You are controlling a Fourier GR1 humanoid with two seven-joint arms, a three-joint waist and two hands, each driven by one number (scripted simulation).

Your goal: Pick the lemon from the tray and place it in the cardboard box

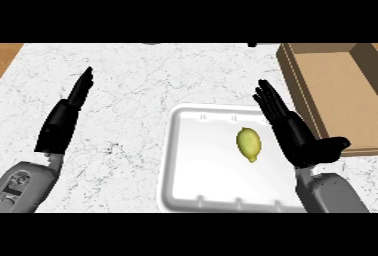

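Lemon (249,144), oval and yellow-green, lies in smooth white tray (181,165).

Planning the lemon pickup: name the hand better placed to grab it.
Right. The right hand hangs open at the tray's right edge, just beside the lemon. The left hand is off the tray, farther away.

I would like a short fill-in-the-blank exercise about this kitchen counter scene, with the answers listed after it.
1. The lemon lies on the white ____.
2. The cardboard box stands to the ____ of the tray.
3. The right hand is beside the lemon with its fingers ____.
4. The left hand is over the marble ____, away from the tray.

Missing words: tray; right; open; counter
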